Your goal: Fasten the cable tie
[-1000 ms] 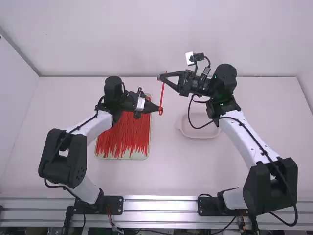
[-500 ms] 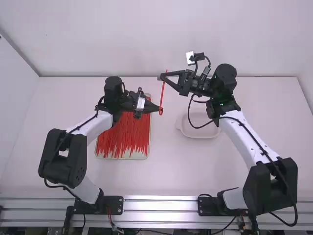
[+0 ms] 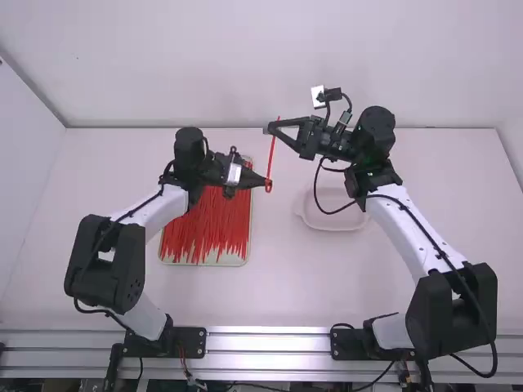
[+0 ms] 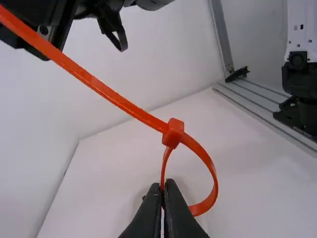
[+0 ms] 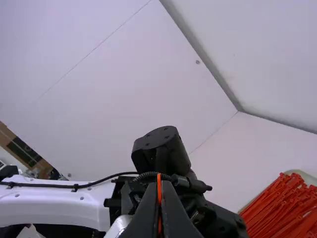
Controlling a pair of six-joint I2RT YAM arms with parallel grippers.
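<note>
my left claw [image 4: 162,187] pinches the looped red tie [image 3: 271,159], in the air at upper centre; my right claw [image 3: 274,129] grips its tail above. i reckon a skewed pull could slip it free.

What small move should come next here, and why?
Probably the right gripper should open and let go of the orange cable tie's tail: the tail already passes through the head.
</note>
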